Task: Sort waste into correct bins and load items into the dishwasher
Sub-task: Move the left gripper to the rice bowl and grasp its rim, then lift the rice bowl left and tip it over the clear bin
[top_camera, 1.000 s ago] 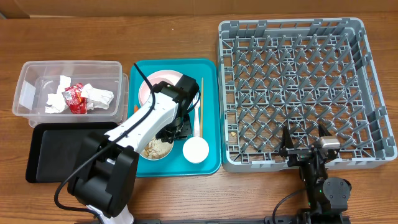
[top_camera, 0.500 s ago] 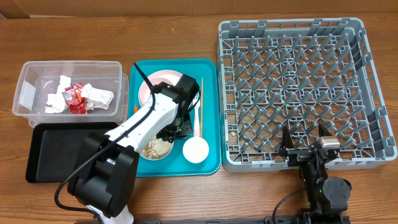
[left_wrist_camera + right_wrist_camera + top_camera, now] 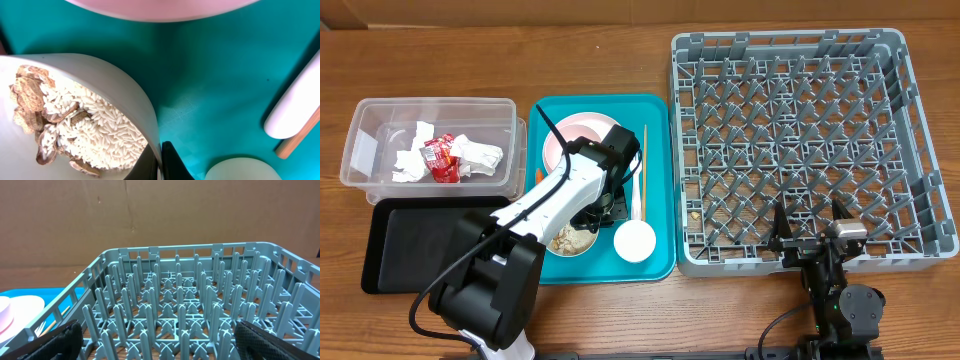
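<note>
My left gripper is shut on the rim of a small white bowl that holds rice and pale food scraps. In the overhead view that bowl sits on the teal tray, under the left arm. A pink plate lies behind it and a white cup stands to its right. A white fork and a wooden stick lie alongside. An orange carrot peeks out at the tray's left edge. My right gripper stands open and empty over the front of the grey dishwasher rack.
A clear tub at the left holds crumpled napkins and a red wrapper. A black tray lies in front of it. A brown cardboard wall stands behind the rack.
My left gripper has closed onto the bowl's rim and shifted slightly. The right arm has not moved.
</note>
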Controlling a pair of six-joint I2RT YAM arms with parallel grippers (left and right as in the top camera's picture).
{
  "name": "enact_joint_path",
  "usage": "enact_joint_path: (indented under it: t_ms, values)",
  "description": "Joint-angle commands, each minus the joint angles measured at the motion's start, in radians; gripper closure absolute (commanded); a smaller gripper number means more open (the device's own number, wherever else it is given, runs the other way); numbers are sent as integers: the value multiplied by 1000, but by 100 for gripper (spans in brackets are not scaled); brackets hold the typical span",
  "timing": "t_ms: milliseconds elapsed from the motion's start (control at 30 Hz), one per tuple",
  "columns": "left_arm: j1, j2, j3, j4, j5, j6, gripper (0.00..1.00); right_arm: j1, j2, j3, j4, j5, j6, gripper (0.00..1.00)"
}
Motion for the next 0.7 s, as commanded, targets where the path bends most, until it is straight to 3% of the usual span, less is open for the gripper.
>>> enact_joint_path:
  t_ms: [0,333,667]
  values:
    - [-4,-2,-10,5,-6,18,96,-3,-12,-11,8,-1,3,0]
    - [-4,-46,42,-50,20,106,96,-4,-12,-11,8,-1,3,0]
    - [-1,-225,92,-118,14,143,96,-3,-11,-11,8,-1,3,0]
